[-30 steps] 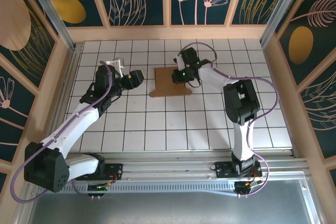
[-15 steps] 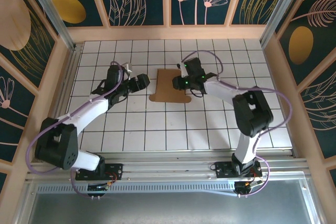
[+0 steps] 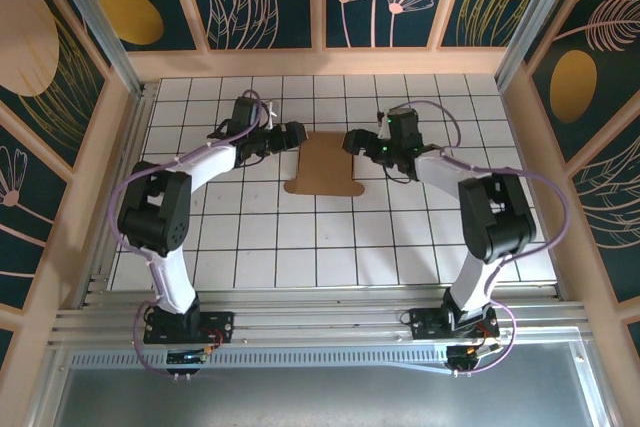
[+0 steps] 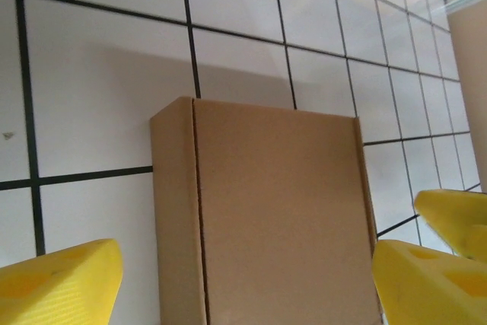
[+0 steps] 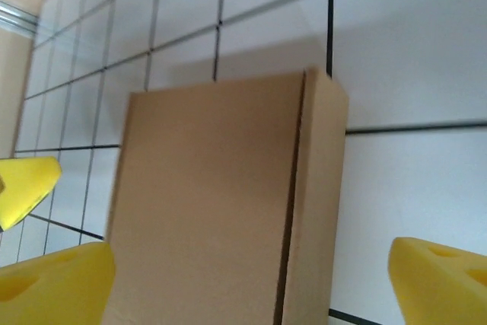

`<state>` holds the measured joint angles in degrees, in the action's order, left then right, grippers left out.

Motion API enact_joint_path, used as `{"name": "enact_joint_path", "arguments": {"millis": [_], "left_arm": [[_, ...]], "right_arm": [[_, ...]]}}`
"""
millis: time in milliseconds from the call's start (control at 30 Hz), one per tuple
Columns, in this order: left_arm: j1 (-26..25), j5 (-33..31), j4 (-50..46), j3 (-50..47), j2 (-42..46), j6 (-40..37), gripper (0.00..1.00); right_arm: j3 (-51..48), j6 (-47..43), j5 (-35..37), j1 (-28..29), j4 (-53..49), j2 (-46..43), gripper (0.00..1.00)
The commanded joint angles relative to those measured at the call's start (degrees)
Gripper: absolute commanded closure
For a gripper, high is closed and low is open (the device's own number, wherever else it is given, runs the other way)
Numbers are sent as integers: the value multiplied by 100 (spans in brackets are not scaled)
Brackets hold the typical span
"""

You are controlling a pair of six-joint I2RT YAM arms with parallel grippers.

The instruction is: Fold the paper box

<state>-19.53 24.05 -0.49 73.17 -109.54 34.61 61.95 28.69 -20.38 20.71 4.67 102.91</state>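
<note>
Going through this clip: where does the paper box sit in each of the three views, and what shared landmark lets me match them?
Top external: paper box lies flat near the middle of the table, slightly toward the far side.
Left wrist: paper box in the lower middle, its crease near the left edge.
Right wrist: paper box in the lower middle, crease near the right edge.
Shared landmark: the black grid lines of the white tiled table.
</note>
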Motion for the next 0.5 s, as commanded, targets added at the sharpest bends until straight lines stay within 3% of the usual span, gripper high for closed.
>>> {"name": "enact_joint_path", "arguments": {"millis": [0,200,300,400,467], "left_arm": [[31,403,-210,325,-356,-183,14],[46,327,-593,503,-668,-551,12],[50,334,-588,442,-634,-569,12],[65,324,-576,394,-570,-578,12],[88,330,-575,369,-545,-570,12]], "right_arm": [[367,195,-103,179,-47,386,14],[511,457,-185,285,211,915,34],[431,489,-109,256,312,969,39],[213,578,-311,138,577,959,55],[138,557,-475,59,623,1006,61]]}}
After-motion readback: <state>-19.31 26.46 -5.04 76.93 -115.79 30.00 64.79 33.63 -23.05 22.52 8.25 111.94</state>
